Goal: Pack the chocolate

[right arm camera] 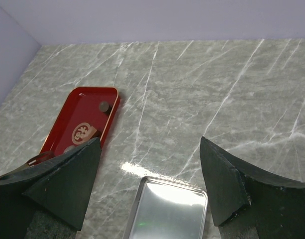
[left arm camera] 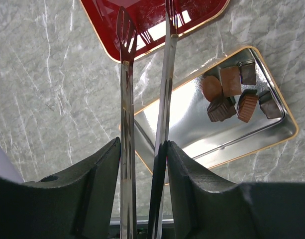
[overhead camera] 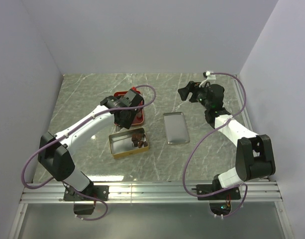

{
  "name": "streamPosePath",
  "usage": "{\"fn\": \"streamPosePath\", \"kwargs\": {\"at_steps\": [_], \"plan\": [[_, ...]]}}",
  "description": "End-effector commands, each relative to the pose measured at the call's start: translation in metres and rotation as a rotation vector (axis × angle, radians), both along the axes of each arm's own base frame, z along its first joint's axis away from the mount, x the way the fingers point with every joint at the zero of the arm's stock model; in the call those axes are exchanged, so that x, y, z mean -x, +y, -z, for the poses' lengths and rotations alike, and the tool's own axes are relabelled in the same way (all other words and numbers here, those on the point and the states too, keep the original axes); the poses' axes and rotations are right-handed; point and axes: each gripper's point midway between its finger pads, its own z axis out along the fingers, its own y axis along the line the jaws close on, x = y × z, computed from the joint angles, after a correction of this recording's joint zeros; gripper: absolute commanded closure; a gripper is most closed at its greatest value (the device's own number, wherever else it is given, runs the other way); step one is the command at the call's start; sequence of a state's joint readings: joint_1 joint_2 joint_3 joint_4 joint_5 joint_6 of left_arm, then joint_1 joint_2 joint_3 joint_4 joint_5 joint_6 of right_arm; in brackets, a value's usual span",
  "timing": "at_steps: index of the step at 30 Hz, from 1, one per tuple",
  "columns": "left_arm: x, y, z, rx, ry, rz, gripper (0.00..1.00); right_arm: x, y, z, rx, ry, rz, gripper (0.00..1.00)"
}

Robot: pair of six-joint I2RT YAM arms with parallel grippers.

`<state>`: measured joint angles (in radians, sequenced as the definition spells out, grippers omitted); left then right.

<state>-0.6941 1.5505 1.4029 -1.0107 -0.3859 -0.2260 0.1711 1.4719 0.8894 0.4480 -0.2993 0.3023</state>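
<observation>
My left gripper [overhead camera: 123, 112] is shut on a pair of metal tongs [left arm camera: 126, 99], whose tips hang over the red tray [left arm camera: 157, 20] with nothing visible between them. Several brown chocolate pieces [left arm camera: 232, 94] lie clustered at one end of the open gold tin [left arm camera: 192, 124]; in the top view the tin [overhead camera: 121, 149] sits just in front of the tray [overhead camera: 141, 117]. A few pieces show in the tray [right arm camera: 67, 134] in the right wrist view. My right gripper [overhead camera: 187, 92] is open and empty, raised at the back right.
The tin's silver lid [overhead camera: 175, 128] lies flat between the arms, and also shows below my right gripper [right arm camera: 150, 144] in the right wrist view [right arm camera: 167, 211]. White walls enclose the marble table on three sides.
</observation>
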Motion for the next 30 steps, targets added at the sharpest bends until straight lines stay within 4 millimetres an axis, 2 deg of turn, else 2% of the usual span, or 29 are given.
{"fn": "streamPosePath", "kwargs": {"at_steps": [1,30], "plan": [[-0.009,-0.007,-0.015,0.034,-0.041,0.019,0.53,-0.002,-0.002,-0.032,-0.018,-0.086,0.003,0.13],[-0.030,-0.013,0.000,0.030,-0.020,0.033,0.56,-0.010,-0.001,-0.019,-0.008,-0.051,0.002,0.13]]}}
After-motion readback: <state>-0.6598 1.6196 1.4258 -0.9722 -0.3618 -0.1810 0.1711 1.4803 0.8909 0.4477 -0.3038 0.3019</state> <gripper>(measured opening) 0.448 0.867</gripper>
